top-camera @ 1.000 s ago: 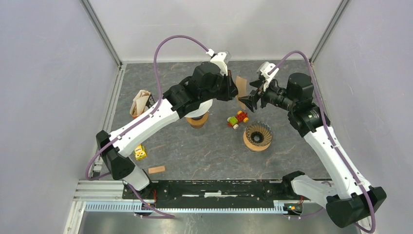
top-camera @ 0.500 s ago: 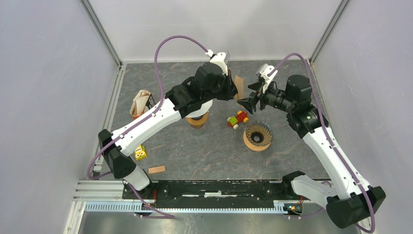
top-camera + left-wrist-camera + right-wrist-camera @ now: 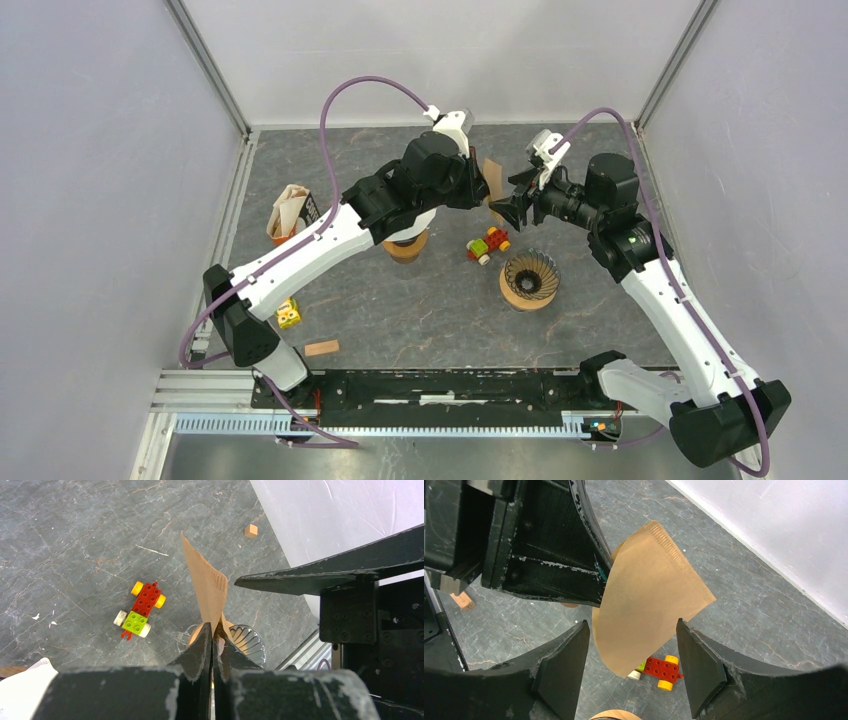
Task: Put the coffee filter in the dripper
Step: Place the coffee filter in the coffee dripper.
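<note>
My left gripper [image 3: 214,635] is shut on the rounded edge of a brown paper coffee filter [image 3: 207,587], holding it flat and upright in the air. From above, the filter [image 3: 492,178] hangs between the two grippers at the back middle of the table. My right gripper [image 3: 631,625] is open, its fingers on either side of the filter's [image 3: 649,595] rounded edge without touching it. The dripper [image 3: 530,278], ribbed glass on a wooden ring, stands on the table below and right of the filter, with nothing in it. It also shows under the left jaws as the dripper [image 3: 247,642].
A toy car of red and green bricks [image 3: 488,244] lies left of the dripper. A second round wooden-based piece [image 3: 405,245] sits under the left arm. A holder of spare filters [image 3: 290,212] stands at the left. A yellow block [image 3: 288,313] and a wooden block [image 3: 321,348] lie near the front.
My right gripper has stayed beside the filter's edge and its jaws have narrowed a little. The left gripper has kept its hold and barely shifted.
</note>
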